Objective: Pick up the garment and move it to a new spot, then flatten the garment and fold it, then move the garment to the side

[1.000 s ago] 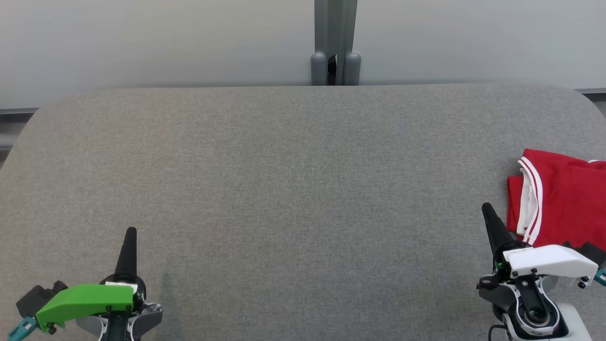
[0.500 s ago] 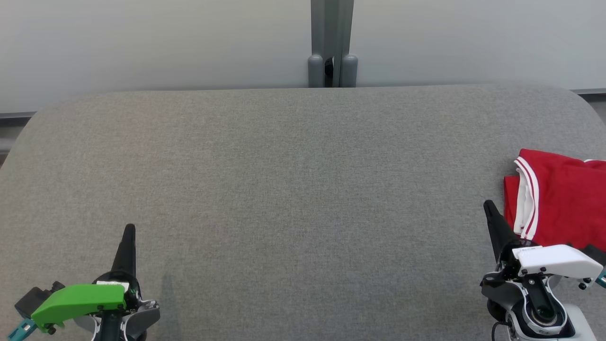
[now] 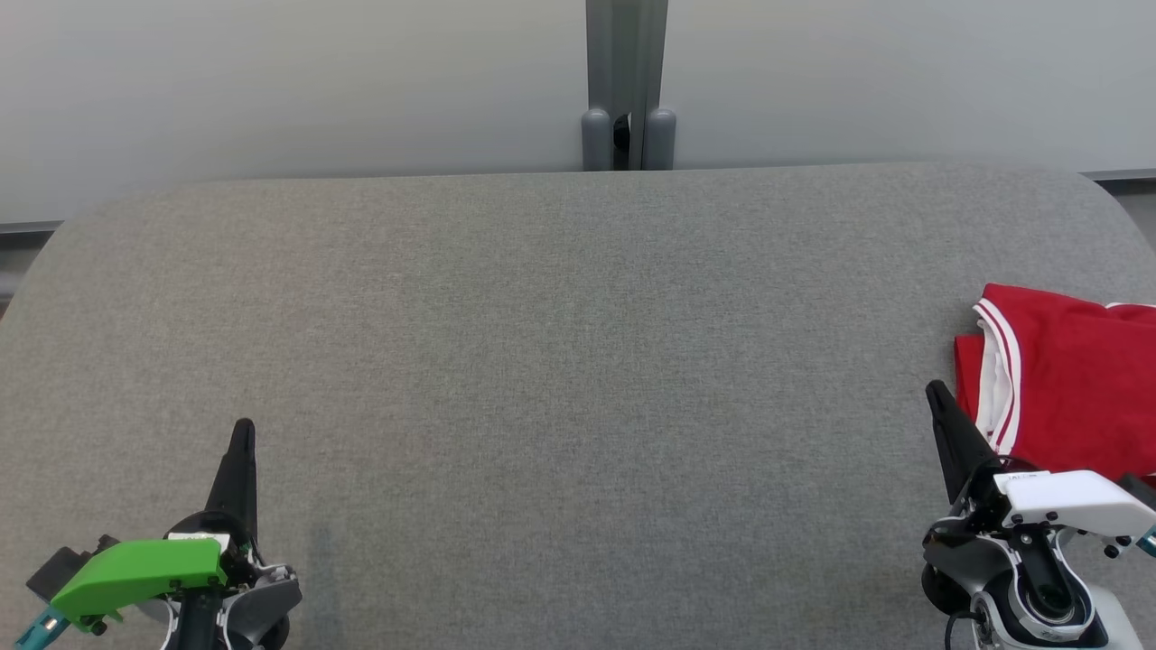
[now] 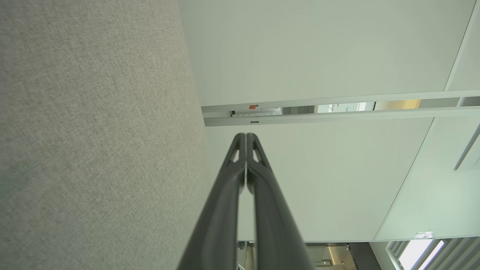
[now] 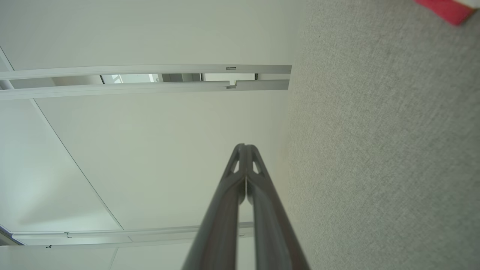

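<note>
The garment (image 3: 1070, 388) is red with white-striped trim and lies folded at the right edge of the grey table (image 3: 578, 361), partly cut off by the head view's border. A red corner of the garment (image 5: 446, 9) shows at the top right of the right wrist view. My right gripper (image 3: 935, 395) is shut and empty just left of the garment's near corner; whether it touches the cloth I cannot tell. My left gripper (image 3: 243, 429) stands shut and empty at the lower left, far from the garment. Both wrist views show the fingers pressed together, left gripper (image 4: 246, 135), right gripper (image 5: 245, 146).
A pale partition wall (image 3: 271, 81) with a grey post (image 3: 628, 81) runs behind the table's far edge. The table has rounded far corners. Wide bare grey cloth surface lies between the two grippers.
The head camera has shifted, so the whole picture slid slightly left and down. The left gripper's tip sits a little higher in the view. The garment lies as before.
</note>
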### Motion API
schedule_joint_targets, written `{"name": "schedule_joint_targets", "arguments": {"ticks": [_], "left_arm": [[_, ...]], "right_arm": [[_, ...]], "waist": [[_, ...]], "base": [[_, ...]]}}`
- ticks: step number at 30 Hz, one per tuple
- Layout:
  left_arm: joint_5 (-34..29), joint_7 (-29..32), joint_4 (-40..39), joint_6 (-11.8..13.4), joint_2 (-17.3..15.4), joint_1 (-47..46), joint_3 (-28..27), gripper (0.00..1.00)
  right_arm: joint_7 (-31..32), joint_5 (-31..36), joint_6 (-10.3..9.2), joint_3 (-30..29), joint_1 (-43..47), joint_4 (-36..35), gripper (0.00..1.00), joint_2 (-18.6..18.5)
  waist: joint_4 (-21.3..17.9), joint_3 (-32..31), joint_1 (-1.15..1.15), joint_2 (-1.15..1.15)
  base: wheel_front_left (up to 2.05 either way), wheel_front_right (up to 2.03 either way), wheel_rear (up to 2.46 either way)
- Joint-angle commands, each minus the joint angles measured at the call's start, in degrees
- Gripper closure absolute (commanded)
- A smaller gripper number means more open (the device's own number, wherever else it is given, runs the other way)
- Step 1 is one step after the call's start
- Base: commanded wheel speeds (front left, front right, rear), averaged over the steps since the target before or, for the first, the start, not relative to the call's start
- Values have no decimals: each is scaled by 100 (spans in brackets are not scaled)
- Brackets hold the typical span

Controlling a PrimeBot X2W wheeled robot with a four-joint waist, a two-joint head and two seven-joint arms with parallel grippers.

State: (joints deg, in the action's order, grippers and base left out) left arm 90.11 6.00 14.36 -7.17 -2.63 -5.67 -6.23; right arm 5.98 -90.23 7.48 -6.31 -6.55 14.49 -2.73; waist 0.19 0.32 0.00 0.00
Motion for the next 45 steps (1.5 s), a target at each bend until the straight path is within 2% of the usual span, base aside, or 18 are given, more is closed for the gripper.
{"name": "schedule_joint_targets", "arguments": {"ticks": [1,5,45], "left_arm": [[126,40,-33,-42,-44,-94,-35,100],[266,76,-47,-52,-44,-96,-45,100],[235,74,-42,-52,-43,-83,-42,100]], "right_arm": [[47,-111,2,-21,50,-51,100,-26],[81,-256,2,-36,65,-75,100,-27],[75,-236,2,-32,62,-70,100,-26]], "waist": [[-5,-4,0,0],[-18,-14,0,0],[-18,-14,0,0]], "base": [[0,0,0],[0,0,0],[0,0,0]]}}
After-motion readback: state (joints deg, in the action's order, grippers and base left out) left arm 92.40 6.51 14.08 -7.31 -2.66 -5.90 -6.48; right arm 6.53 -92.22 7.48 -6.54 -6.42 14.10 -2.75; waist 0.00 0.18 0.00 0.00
